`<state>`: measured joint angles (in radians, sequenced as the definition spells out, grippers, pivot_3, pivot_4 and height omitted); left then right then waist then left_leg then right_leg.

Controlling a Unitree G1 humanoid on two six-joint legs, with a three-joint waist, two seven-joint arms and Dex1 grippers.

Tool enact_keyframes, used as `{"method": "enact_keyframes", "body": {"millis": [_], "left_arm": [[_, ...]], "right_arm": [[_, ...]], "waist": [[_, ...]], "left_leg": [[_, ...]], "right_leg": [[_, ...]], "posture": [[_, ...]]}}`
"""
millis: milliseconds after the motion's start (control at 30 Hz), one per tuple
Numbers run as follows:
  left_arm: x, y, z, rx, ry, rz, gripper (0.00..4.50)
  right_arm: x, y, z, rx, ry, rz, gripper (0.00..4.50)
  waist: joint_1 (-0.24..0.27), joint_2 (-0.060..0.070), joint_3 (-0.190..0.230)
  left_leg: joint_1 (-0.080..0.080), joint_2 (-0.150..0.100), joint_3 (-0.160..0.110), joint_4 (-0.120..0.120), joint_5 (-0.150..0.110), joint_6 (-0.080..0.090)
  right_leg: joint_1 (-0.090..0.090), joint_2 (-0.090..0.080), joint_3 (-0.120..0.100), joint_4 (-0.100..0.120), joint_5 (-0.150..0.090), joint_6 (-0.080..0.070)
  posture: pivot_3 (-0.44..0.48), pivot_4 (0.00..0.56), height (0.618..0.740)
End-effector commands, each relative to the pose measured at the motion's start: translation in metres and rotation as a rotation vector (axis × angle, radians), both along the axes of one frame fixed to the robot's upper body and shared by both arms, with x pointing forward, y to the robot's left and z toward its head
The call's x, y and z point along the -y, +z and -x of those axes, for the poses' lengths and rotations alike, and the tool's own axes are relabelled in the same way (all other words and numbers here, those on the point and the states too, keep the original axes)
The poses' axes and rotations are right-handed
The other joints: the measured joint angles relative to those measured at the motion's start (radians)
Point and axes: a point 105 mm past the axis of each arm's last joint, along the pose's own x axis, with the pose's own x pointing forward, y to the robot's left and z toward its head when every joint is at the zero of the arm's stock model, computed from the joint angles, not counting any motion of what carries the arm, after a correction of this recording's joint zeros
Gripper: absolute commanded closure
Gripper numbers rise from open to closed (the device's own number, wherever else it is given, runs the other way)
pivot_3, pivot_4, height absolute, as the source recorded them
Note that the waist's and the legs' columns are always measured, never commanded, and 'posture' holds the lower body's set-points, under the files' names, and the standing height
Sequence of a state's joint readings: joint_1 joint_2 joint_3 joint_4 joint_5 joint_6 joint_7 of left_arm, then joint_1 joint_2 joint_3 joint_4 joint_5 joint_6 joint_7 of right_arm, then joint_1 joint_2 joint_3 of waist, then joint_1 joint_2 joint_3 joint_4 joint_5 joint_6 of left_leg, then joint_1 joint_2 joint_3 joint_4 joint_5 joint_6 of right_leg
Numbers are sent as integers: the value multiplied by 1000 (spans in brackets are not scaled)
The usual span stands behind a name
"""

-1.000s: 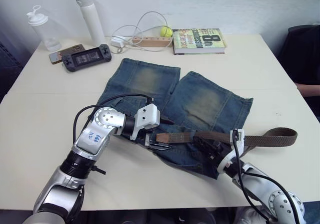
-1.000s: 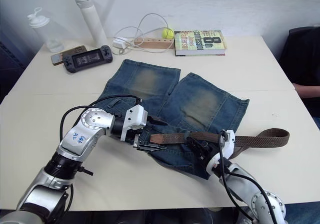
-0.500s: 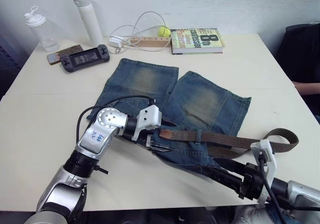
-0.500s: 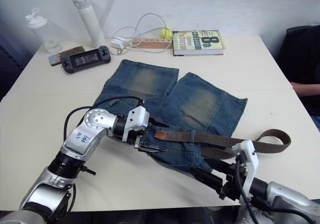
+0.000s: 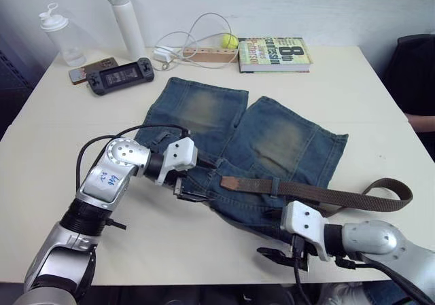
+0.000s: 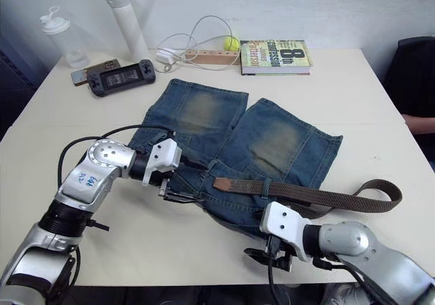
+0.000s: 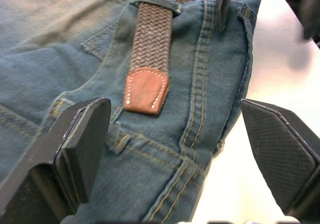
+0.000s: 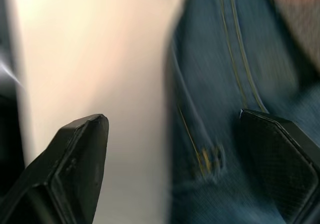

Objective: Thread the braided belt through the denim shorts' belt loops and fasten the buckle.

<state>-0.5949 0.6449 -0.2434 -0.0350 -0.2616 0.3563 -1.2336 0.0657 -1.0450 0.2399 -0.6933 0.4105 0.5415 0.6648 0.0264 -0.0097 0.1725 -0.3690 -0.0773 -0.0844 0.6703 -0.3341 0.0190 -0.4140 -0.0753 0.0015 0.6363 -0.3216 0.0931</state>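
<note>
Right now the denim shorts (image 5: pixel 251 149) lie flat in the middle of the bench (image 5: pixel 380 94), legs pointing toward the far wall, waistband toward the near edge. The braided belt (image 5: pixel 319 195) runs along that waistband, passing under one of the belt loops (image 5: pixel 274 185). Its tan leather tip (image 5: pixel 231 182) rests on the denim near the middle of the waist, and its other end curls back in a loop (image 5: pixel 391 191) on the bare bench off the shorts' right side. I can't make out the buckle from here.

The left gripper (image 5: pixel 189 186) sits low on the waistband at the shorts' left side, just short of the leather tip. In the left wrist view its two fingers (image 7: pixel 75 149) stand wide apart with the denim and the tip (image 7: pixel 146 90) between them, holding nothing. The right gripper (image 5: pixel 282 256) is at the near edge of the bench, just beside the lower corner of the shorts. Its fingers (image 8: pixel 75 164) are also spread wide and empty, one over bare bench and the other over denim.

Along the far side stand a tall white bottle (image 5: pixel 124 21), a clear bottle (image 5: pixel 60 36), a phone (image 5: pixel 93 69), a handheld game console (image 5: pixel 119 77), a white cable (image 5: pixel 194 37), a yellow ball (image 5: pixel 230 41) and a book (image 5: pixel 275 52).
</note>
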Motion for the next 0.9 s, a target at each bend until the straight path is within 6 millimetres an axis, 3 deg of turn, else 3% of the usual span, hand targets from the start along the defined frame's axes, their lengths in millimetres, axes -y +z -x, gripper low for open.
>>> {"method": "enact_keyframes", "body": {"millis": [33,233,267,433,633,700,833,900], "left_arm": [[-2,6,5,26,2,11,0],[-1,3,6,19,18,17,0],[-1,3,6,19,18,18,0],[4,2,4,16,10,29,0],[10,1,5,15,-5,37,0],[11,0,8,12,-9,39,0],[13,1,9,12,-2,49,0],[13,1,10,12,0,51,0]], "right_arm": [[18,-8,-8,15,-31,70,1454],[66,-6,5,65,156,219,4281],[74,-5,5,77,176,239,4476],[140,4,-13,135,254,400,4476],[201,14,-56,216,273,598,4476],[212,17,-63,204,273,634,4476],[215,23,-73,228,277,637,4476],[218,24,-74,214,260,638,3474]], "waist": [[0,0,0],[13,0,0],[15,0,0],[14,1,0],[-7,2,1],[-14,2,1],[-17,3,1],[-15,3,1]], "left_leg": [[0,0,0,0,0,0],[1,-1,-1,1,-1,1],[1,-1,-1,1,-1,2],[1,-1,0,4,-2,3],[1,-1,3,7,-2,4],[1,-1,4,6,-2,3],[1,0,4,8,-2,3],[0,0,4,10,-2,3]], "right_leg": [[0,0,0,0,0,0],[2,-1,-1,-1,0,0],[3,-1,-1,-1,0,1],[4,-1,-1,-3,1,2],[4,-1,0,-2,2,4],[4,0,1,-2,2,4],[3,0,1,-1,2,4],[3,0,1,0,2,4]], "posture": [[0,150,734],[0,150,734],[0,150,734],[0,150,734],[0,150,734],[0,150,734],[0,150,734],[0,150,734]]}}
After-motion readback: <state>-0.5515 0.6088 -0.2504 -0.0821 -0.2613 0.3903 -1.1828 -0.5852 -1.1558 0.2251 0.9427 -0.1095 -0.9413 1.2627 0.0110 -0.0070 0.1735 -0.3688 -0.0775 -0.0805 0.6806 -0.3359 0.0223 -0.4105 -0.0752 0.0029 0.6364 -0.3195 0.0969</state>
